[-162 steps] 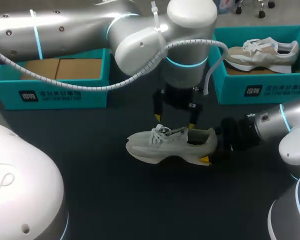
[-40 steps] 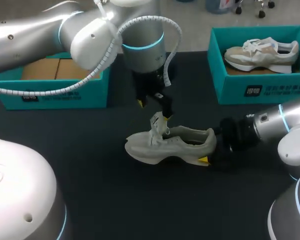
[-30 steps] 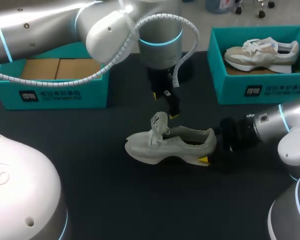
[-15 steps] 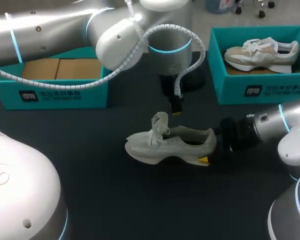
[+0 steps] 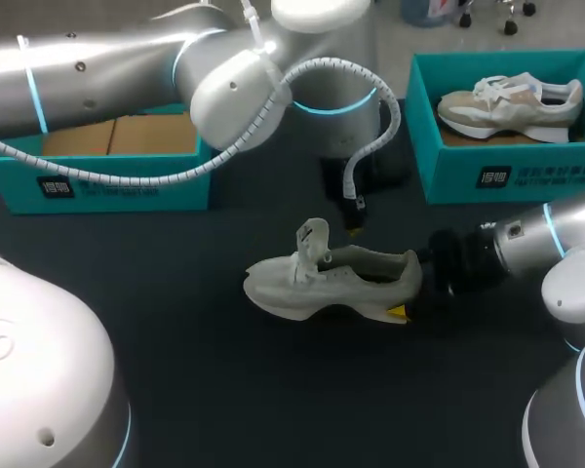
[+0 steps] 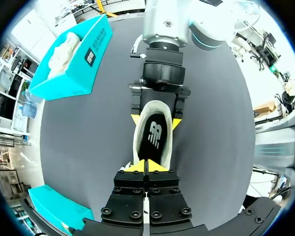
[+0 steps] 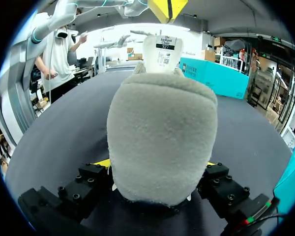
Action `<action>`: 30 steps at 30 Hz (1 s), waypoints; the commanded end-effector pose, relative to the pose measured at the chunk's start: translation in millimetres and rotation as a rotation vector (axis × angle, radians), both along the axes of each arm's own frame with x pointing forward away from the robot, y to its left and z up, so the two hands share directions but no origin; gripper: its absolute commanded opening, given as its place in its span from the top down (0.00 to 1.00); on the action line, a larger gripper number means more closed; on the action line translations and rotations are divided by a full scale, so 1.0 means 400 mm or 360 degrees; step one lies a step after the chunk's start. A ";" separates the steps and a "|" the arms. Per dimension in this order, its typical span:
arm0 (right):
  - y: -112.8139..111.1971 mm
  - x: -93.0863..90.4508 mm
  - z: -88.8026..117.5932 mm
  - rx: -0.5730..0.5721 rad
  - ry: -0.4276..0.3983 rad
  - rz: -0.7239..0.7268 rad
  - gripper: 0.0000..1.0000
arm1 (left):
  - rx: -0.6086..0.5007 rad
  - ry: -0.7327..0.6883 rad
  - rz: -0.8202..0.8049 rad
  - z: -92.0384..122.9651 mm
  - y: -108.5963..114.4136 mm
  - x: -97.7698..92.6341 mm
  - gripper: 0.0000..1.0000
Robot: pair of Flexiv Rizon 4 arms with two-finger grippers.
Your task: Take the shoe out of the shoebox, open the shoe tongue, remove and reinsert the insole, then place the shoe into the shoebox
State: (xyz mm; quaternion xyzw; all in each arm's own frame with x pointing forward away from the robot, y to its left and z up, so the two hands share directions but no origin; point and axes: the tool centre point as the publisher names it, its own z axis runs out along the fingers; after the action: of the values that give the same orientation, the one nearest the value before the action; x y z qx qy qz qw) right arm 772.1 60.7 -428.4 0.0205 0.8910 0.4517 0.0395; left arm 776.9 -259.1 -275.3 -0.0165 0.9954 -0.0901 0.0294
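The shoe [image 5: 331, 283] was seen out of the shoebox [image 5: 127, 180], on the desk [image 5: 195, 370], its heel gripped by the right pincer [image 5: 409, 286]. The tongue [image 5: 312, 237] was raised. The left pincer [image 6: 144, 168] was held closed, empty, above the insole [image 6: 154, 140]; removal, reinsertion and boxing were judged outstanding.

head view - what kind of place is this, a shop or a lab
Probably a robot lab bench, not a shop: a dark table with two teal shoeboxes, and the right gripper shut on the heel of a pale shoe while the left gripper hangs above it.
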 end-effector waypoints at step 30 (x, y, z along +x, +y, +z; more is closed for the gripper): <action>0.002 -0.002 -0.010 -0.0006 -0.0001 -0.0003 1.00 | 0.0045 0.0065 -0.0117 -0.160 -0.061 -0.030 1.00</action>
State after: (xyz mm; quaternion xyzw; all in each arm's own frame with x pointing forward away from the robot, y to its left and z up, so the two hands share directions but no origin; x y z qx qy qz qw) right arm 772.1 60.7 -428.5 0.0205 0.8911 0.4517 0.0395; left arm 764.9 -278.9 -327.4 0.0172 0.9969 -0.0768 0.0064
